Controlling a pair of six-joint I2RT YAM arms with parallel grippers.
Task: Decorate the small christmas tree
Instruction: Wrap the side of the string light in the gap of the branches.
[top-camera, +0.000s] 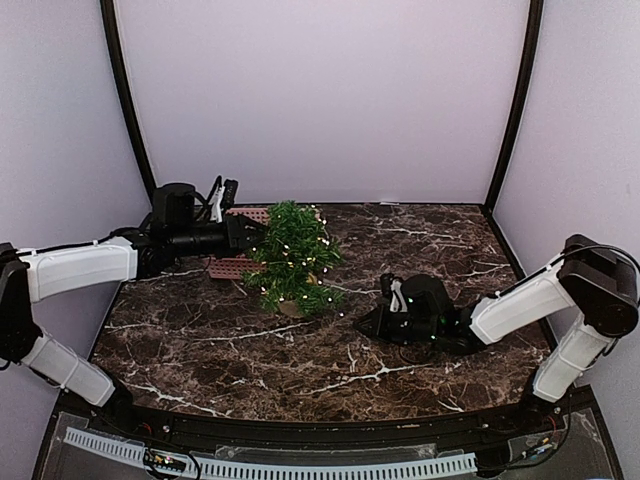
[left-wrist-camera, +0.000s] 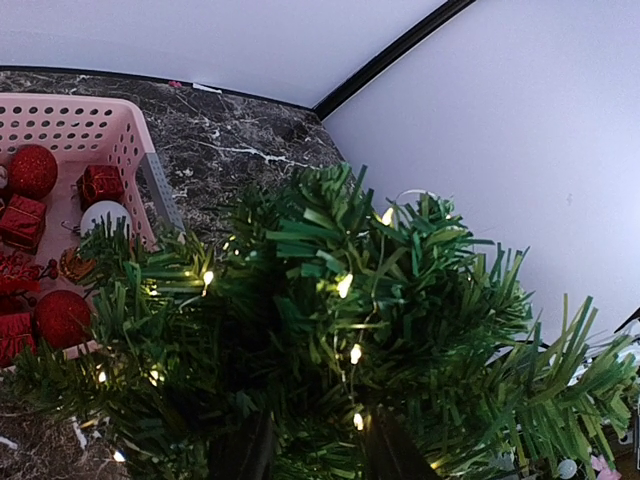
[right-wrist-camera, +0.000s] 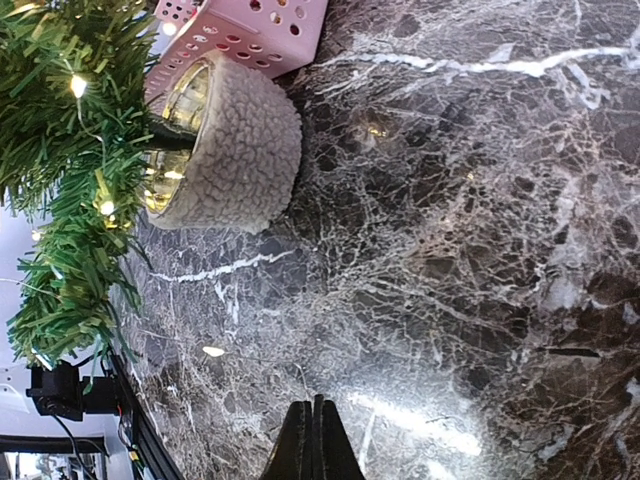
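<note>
The small christmas tree (top-camera: 295, 255) stands mid-table in a tan fuzzy pot (top-camera: 292, 308), with lit warm-white lights strung through its branches. My left gripper (top-camera: 250, 237) reaches into its left side from the basket side. In the left wrist view the tree (left-wrist-camera: 340, 330) fills the frame. The left gripper (left-wrist-camera: 320, 412) has its fingers apart, with needles and the light wire between them. My right gripper (top-camera: 363, 325) lies low on the table to the right of the pot. It is shut on the thin light wire, and the pot (right-wrist-camera: 235, 150) and tree (right-wrist-camera: 60, 130) are ahead of it.
A pink perforated basket (top-camera: 236, 266) sits behind and left of the tree. It (left-wrist-camera: 70, 125) holds red glitter balls (left-wrist-camera: 33, 170), red gift boxes (left-wrist-camera: 100, 185) and a white ball (left-wrist-camera: 103, 215). The dark marble table (top-camera: 420, 240) is ringed by lilac walls.
</note>
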